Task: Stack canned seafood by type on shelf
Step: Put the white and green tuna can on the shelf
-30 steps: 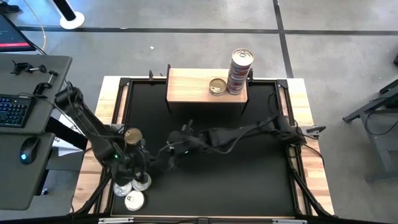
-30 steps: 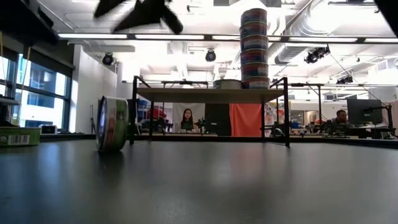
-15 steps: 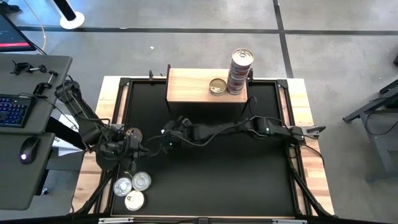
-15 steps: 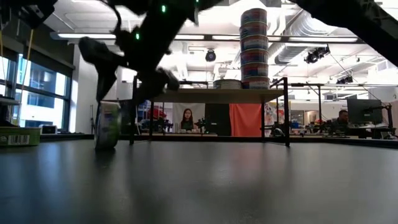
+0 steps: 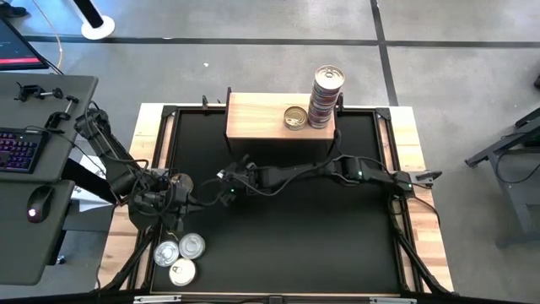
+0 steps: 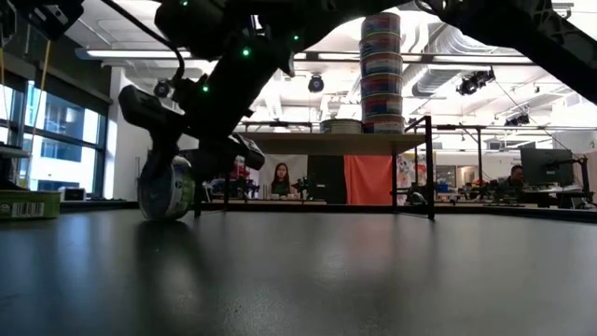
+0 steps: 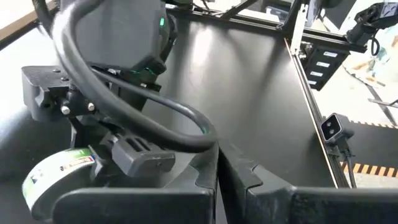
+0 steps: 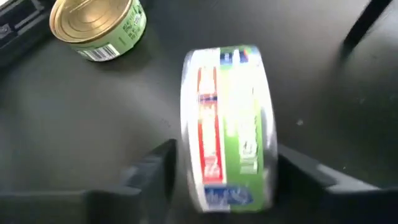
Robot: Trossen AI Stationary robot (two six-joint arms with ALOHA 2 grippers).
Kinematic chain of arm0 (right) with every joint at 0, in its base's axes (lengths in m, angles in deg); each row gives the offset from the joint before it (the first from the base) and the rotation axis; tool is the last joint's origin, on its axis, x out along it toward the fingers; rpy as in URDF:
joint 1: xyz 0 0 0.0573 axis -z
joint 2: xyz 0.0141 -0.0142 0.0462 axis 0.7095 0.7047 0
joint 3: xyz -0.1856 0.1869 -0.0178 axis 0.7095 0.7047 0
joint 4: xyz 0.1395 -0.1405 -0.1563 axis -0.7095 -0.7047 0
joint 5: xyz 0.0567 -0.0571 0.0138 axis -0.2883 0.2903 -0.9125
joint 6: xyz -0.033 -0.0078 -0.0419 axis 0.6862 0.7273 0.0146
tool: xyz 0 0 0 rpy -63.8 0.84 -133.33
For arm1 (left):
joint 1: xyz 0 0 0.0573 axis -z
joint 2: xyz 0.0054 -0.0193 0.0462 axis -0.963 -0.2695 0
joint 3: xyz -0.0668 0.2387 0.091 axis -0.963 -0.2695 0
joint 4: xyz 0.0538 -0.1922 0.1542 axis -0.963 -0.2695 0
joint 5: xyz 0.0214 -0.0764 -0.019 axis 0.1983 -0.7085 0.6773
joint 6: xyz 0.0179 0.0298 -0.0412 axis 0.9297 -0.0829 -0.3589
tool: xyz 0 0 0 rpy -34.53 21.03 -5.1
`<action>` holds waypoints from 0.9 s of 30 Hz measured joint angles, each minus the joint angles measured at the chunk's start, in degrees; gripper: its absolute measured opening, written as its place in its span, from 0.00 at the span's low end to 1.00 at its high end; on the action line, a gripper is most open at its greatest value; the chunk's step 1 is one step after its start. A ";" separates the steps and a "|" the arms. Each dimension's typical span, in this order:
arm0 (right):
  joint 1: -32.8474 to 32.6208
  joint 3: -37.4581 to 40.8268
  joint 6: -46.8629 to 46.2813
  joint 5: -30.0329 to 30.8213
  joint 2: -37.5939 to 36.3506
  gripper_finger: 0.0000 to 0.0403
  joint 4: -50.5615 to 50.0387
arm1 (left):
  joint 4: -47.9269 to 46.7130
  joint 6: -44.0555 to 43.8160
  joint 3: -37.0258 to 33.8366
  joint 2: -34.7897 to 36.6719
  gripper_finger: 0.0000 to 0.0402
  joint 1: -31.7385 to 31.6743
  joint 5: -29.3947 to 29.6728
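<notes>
A tin with a red, white and green label stands on its rim (image 8: pixel 227 124) on the black table, also seen in the low view (image 6: pixel 166 189). My right gripper (image 8: pixel 227 171) is open and reaches in from the table's right (image 5: pixel 223 187), one finger on each flat side of this tin. A gold-topped tin (image 8: pixel 96 26) sits flat just beyond it (image 5: pixel 179 181). My left gripper (image 7: pixel 222 174) is shut and hovers by the gold tin (image 5: pixel 167 204). The pale wood shelf (image 5: pixel 257 118) carries one gold-topped tin (image 5: pixel 295 117) and a tall stack of tins (image 5: pixel 326 97). My right gripper has its fingers (image 8: pixel 152 167) on either side of the rim-standing tin, coming slanted down from the table's right. The tin's rim rests on the table. Whether the fingers touch its flat faces, I cannot tell.
Three silver-topped tins (image 5: pixel 180 256) lie flat near the table's near-left corner. A desk with keyboard and mouse (image 5: pixel 25 160) stands left of the table. People sit in the room behind the shelf (image 6: pixel 280 177). The right half of the tabletop (image 5: pixel 337 236) is bare.
My right gripper has travelled toward the table's left and come down around the tin that stands on its rim. My left gripper has drawn back from the three flat tins toward the far-left. The rim-standing tin has turned a little.
</notes>
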State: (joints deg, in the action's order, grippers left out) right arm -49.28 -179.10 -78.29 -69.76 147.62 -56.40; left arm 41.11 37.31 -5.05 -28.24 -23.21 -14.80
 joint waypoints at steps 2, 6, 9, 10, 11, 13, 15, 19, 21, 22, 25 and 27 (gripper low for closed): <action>0.02 0.00 1.91 -0.10 0.00 0.36 0.04 | 0.10 0.00 0.00 0.00 0.00 0.00 0.24; -0.23 -0.02 6.76 -1.76 -0.95 0.29 -0.88 | 0.78 -0.14 0.00 0.00 0.00 0.02 0.63; -0.84 -0.02 9.90 -4.56 -3.89 0.29 -4.69 | 1.71 -0.37 0.00 0.07 0.00 0.02 0.66; -1.19 -0.02 10.75 -5.18 -5.49 0.29 -6.90 | 1.86 -1.12 0.00 0.09 0.00 0.02 0.71; -1.65 -0.02 11.88 -5.23 -7.23 0.29 -9.11 | 1.71 -2.14 0.00 0.09 0.00 0.02 0.78; -2.42 -0.04 13.47 -4.65 -10.48 0.29 -13.82 | 1.39 -3.90 0.00 0.06 0.00 0.00 0.91; -2.96 0.58 14.12 -4.70 -13.38 0.29 -17.40 | 1.33 -4.12 0.00 -0.31 0.00 0.00 1.66; -3.98 7.29 13.02 -3.09 -19.57 0.29 -18.64 | 1.33 -4.15 0.00 -1.18 0.00 0.00 5.10; -4.51 13.07 10.44 -2.44 -24.47 0.29 -18.23 | 1.41 -4.23 0.02 -1.78 0.00 0.00 6.68; -4.88 16.72 9.11 -2.39 -27.23 0.29 -17.39 | 1.36 -4.25 0.02 -2.12 0.00 0.00 7.16; -6.53 29.05 2.87 -1.43 -35.26 0.29 -14.28 | 1.91 -5.20 0.02 -2.87 0.00 0.00 8.74; -7.55 36.73 -3.38 0.44 -40.23 0.29 -10.63 | 2.51 -5.56 0.02 -3.43 0.00 -0.04 9.75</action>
State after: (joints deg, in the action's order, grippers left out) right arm -56.83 -142.37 -81.67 -69.32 107.39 -67.03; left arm 43.62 31.75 -5.03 -31.68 -23.25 -5.05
